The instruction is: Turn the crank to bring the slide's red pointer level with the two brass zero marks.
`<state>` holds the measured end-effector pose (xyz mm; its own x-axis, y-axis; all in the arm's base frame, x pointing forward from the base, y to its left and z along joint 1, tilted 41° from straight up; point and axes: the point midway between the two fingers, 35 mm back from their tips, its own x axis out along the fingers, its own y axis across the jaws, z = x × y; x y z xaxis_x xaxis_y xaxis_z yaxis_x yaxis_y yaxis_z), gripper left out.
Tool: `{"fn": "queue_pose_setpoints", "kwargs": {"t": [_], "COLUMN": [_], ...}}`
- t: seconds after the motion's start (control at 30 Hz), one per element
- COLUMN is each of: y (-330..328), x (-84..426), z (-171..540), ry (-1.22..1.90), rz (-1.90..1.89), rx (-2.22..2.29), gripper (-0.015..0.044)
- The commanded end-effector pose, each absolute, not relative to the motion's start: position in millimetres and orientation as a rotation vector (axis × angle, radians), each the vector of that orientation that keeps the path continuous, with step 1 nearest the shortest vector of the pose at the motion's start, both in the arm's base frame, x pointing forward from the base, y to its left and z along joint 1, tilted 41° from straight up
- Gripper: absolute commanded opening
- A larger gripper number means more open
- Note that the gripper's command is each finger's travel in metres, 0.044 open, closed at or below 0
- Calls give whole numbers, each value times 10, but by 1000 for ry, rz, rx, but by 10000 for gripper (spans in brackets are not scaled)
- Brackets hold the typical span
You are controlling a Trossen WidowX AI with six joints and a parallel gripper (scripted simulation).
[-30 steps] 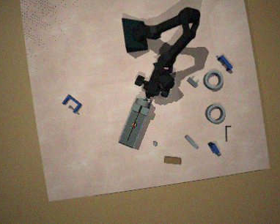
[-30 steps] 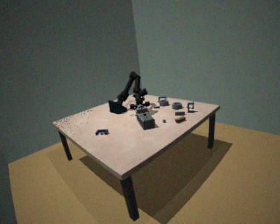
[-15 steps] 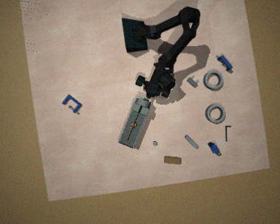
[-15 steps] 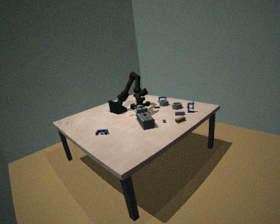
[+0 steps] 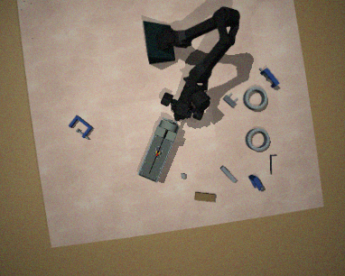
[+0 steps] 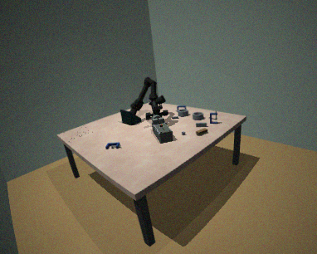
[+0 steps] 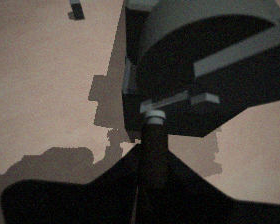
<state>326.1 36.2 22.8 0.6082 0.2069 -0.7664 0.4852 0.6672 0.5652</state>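
The machine (image 5: 153, 166) (image 6: 165, 136) is a long grey-green box with a dark slot along its top. Its red pointer (image 5: 157, 153) shows as a tiny spot beside yellowish marks near the middle of the slot; these views are too coarse to tell whether they are exactly level. In the wrist view the crank's handle (image 7: 155, 137) is a dark upright cylinder with a pale cap, by the machine's dark end. My gripper (image 5: 178, 119) (image 7: 149, 150) is shut on the handle, at the machine's end nearest the arm. The fingers hide the handle's lower part.
A blue clamp (image 5: 86, 124) (image 6: 113, 144) lies left of the machine. To its right are two grey rings (image 5: 256, 98) (image 5: 257, 140), a small grey nut (image 5: 183, 176), a brown block (image 5: 205, 197) (image 6: 202, 132), a grey bar (image 5: 228, 174) and more blue clamps (image 5: 270, 78) (image 5: 256, 182).
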Motion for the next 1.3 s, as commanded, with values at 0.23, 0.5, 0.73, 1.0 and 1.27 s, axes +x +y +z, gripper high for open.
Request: {"fn": "queue_pose_setpoints", "kwargs": {"t": [0.23, 0.5, 0.73, 1.0, 1.27], "y": [342, 302, 244, 152, 44], "x": [3297, 3302, 3298, 3279, 3242], "z": [363, 425, 482, 533, 551], "ry": [912, 912, 912, 912, 912], "rz": [-174, -174, -174, -175, -175], "rx": [856, 856, 856, 855, 854], "gripper": [0, 0, 0, 0, 0]}}
